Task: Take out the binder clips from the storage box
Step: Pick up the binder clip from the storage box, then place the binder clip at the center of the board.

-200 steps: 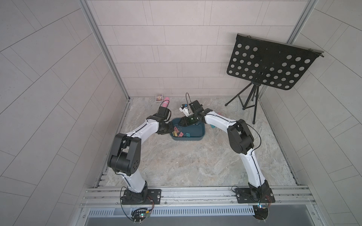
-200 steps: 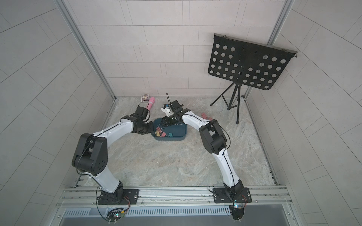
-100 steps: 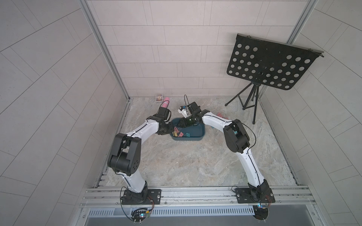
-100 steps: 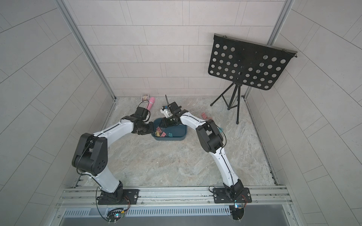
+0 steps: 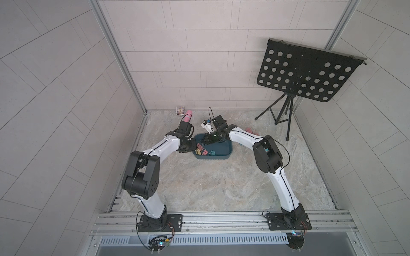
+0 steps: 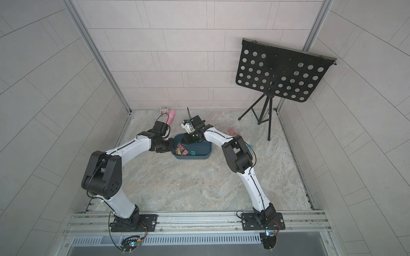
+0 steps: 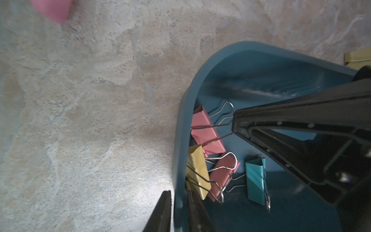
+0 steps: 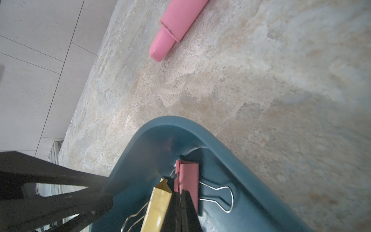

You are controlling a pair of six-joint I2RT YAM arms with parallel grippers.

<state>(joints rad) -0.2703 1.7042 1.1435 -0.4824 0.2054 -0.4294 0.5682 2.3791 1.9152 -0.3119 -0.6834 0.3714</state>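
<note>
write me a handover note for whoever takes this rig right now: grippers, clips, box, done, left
left gripper: shut on the wall of the shallow dark teal plastic storage box.
right gripper: shut inside the box, apparently pinching the silver wire handle of a pink folding binder clip; not lifted out yet.
done: some pink clips and a yellow one lie on the marbled table outside.
left: the pinched clip plus at least a yellow clip, another pink clip and a teal clip in the box.

White arm links (image 5: 163, 145), bulky black joints (image 5: 142, 175), thin black cables (image 5: 289, 155) (looped at wrists), black base plates (image 5: 175, 219)
</note>
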